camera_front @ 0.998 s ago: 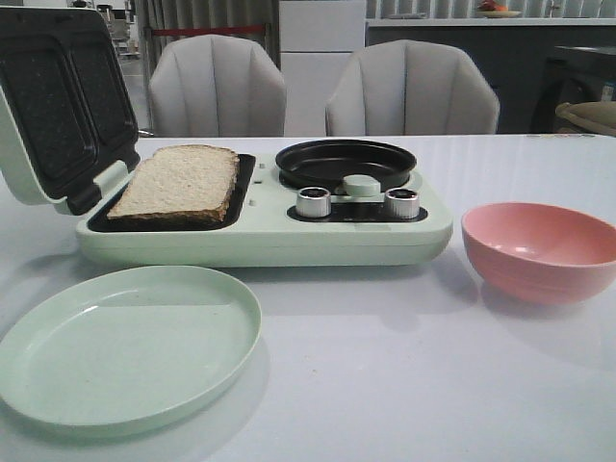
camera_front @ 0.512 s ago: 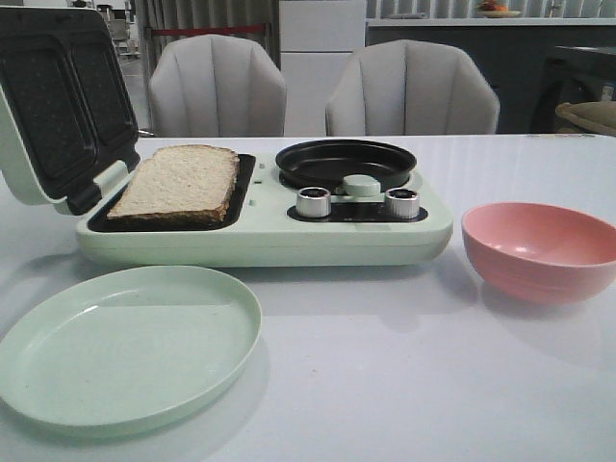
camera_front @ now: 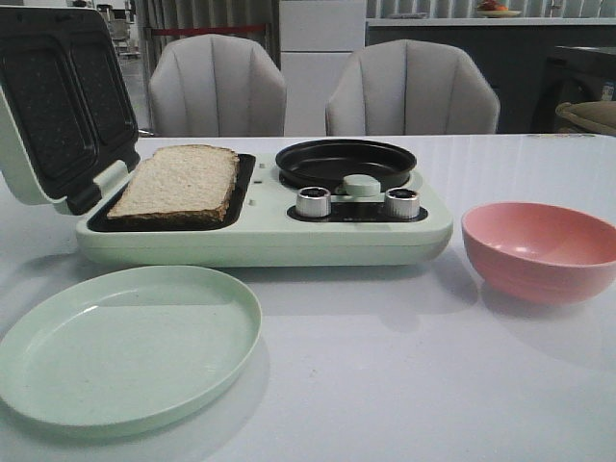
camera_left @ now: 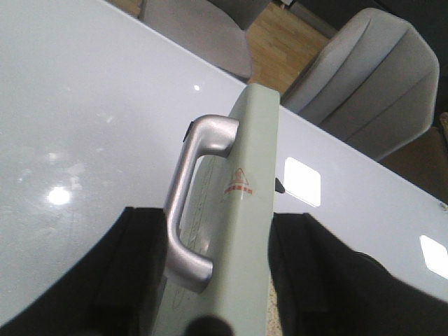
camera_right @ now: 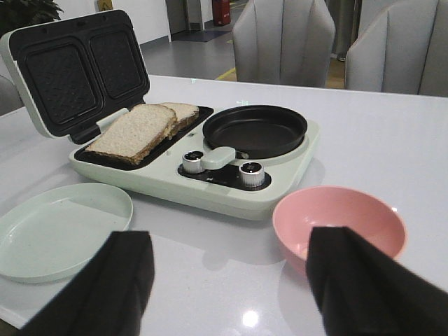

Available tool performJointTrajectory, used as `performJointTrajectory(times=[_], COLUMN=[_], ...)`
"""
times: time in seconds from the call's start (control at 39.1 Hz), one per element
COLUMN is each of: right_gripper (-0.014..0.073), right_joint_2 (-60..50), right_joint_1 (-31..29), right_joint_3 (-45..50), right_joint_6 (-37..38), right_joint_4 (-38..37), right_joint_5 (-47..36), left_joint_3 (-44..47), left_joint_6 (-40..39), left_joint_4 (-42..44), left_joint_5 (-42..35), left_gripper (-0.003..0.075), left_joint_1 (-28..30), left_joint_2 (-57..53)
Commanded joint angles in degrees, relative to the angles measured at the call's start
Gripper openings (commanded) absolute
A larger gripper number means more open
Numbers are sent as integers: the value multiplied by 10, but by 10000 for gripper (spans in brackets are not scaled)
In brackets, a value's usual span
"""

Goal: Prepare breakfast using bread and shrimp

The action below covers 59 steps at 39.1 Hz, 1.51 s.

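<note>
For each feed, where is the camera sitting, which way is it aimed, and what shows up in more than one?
Front view: low over the table, facing forward at the breakfast maker; no arm visible.
Left wrist view: behind the raised lid, close on its metal handle; left tool straddles it.
Right wrist view: over the near right of the table, facing the bread and pink bowl; right tool open.
Shared: front and right wrist views both show the green plate.

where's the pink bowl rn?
The pink bowl sits on the white table at the right of the front view, just right of the green breakfast maker and its two silver knobs, apart from it.
</note>
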Motion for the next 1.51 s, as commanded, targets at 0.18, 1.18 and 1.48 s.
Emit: performJointTrajectory(times=[0.18,1.18,1.48], right_gripper=[559,559,559], right_joint_2=[6,6,6], right_joint_1=[-3,-3,-3], right_joint_3=[-16,-16,-16], right_joint_6=[-1,-1,-1], right_joint_4=[-6,-6,-6], right_joint_5=[-47,-47,-47], left_joint_3=[-68,-75,-75], left_joint_6=[179,379,474], left_joint_4=[-267,-404,-383], left_joint_5=[95,211,171], left_gripper=[387,206,207], left_joint_1=[61,-22,-143], left_joint_2=[106,205,205])
